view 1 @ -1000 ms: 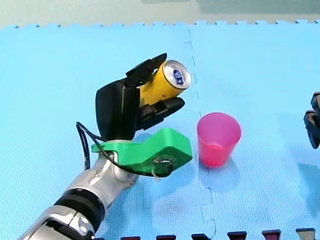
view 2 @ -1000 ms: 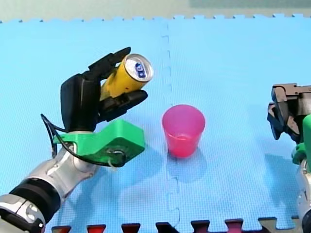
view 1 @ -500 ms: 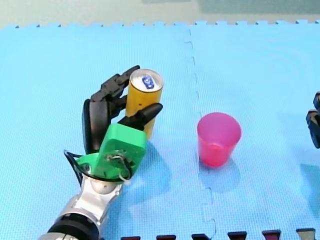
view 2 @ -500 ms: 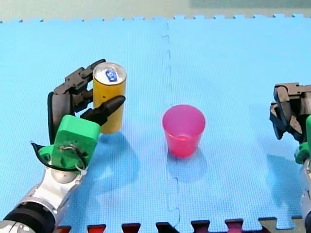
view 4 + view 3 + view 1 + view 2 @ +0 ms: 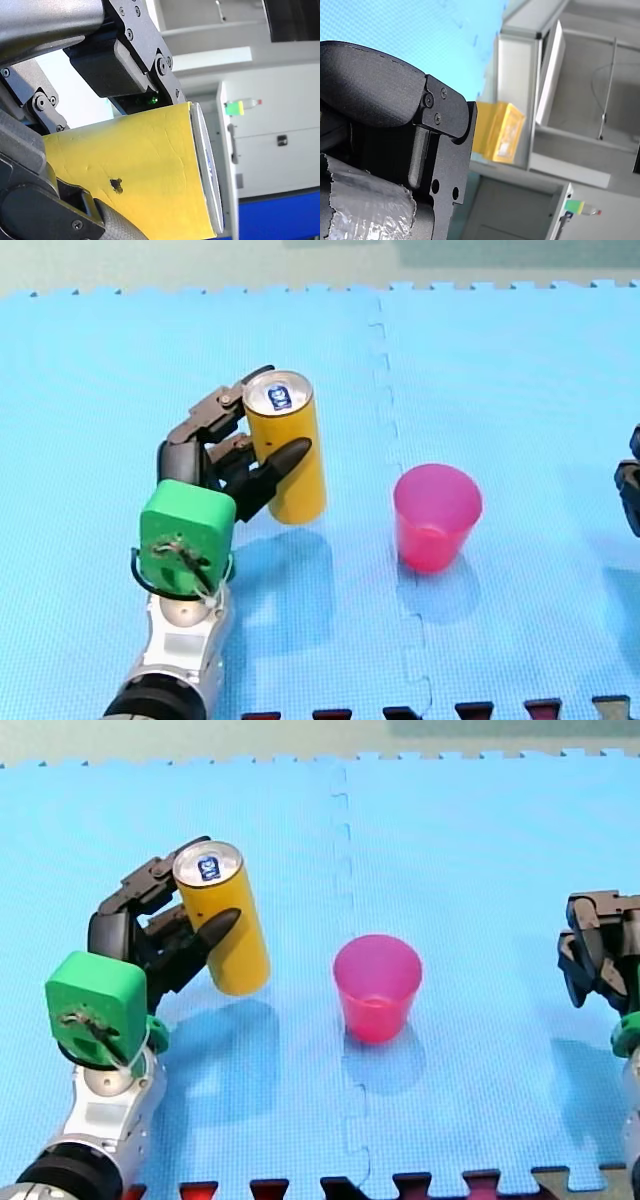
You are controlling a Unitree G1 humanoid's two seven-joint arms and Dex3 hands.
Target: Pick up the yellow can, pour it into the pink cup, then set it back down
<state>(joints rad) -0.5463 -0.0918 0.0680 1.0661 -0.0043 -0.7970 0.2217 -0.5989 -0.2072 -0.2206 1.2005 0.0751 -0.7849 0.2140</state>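
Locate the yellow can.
In the head views the yellow can is left of centre over the blue mat, tilted, gripped by the left hand, with the pink cup apart to its right; the right hand is at the right edge.

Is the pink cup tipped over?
No, the cup stands upright on the mat, mouth up, apart from the can gripped by the left hand.

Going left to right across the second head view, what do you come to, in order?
left hand, gripping the can → yellow can, tilted → pink cup, upright on the mat → right hand, at the right edge, holding nothing
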